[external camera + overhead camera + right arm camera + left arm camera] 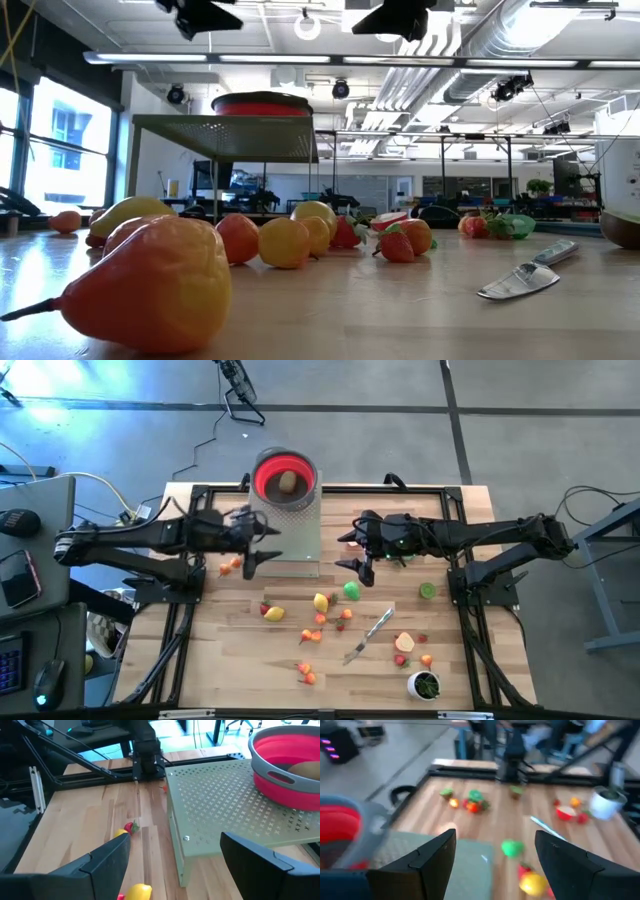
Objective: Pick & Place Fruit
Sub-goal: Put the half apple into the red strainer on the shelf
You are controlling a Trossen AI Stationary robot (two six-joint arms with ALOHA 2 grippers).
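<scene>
I see my left gripper (262,547) hovering by the left edge of the perforated metal stand (296,535), jaws spread and empty. On that stand sits the red bowl (285,476) with one tan fruit (287,482) inside. My right gripper (357,553) hangs just right of the stand, jaws released, grasping nothing. The fruit pieces (321,602) lie scattered on the wooden table (230,650) in front of both grippers, around a silver knife (370,634); a white cup (424,685) stands at the near right.
</scene>
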